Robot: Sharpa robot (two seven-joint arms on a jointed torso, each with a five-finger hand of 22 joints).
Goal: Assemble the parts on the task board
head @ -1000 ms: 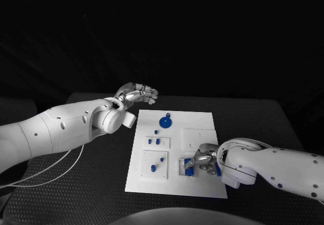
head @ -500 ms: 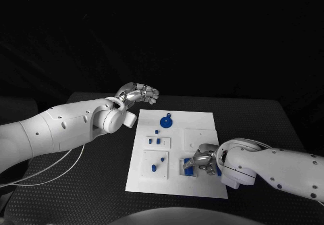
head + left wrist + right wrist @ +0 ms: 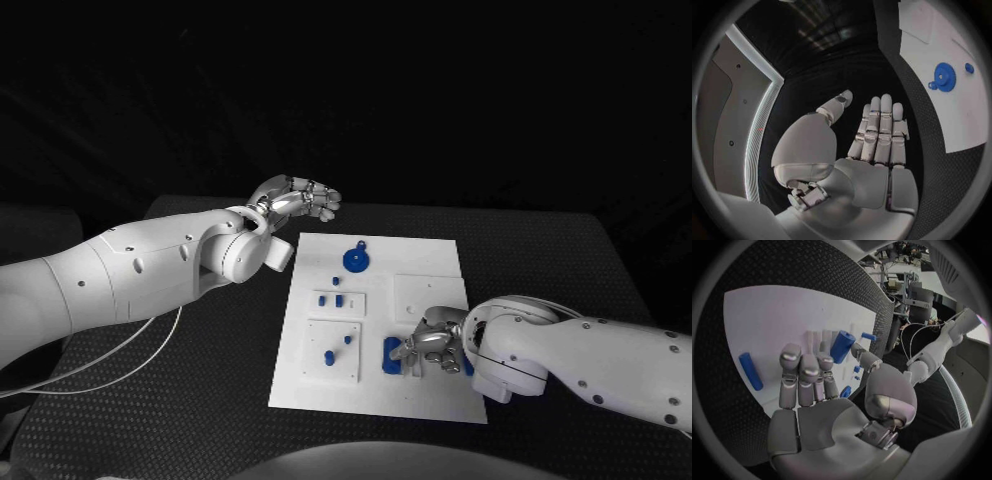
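Observation:
The white task board (image 3: pixel 427 262) lies in the middle of the table. My right hand (image 3: pixel 434 345) is over its near right part, holding nothing, and its thumb points down toward a blue piece on the board (image 3: pixel 773 315). A blue bar (image 3: pixel 750 371) lies on the board beside that hand. A blue gear (image 3: pixel 353 262) with a small peg (image 3: pixel 359 244) sits at the far end, and several small blue pieces (image 3: pixel 330 298) lie on the left. My left hand (image 3: pixel 297 200) hovers off the far left corner with straight fingers (image 3: pixel 879 130), holding nothing.
The black table runs wide on both sides of the board. In the left wrist view the gear (image 3: pixel 944 77) lies near the board's edge (image 3: pixel 942 40). A white cable (image 3: pixel 130 352) hangs under my left arm at the table's left.
The blue piece at my right hand has shifted a little to the left. My left hand has stayed where it was.

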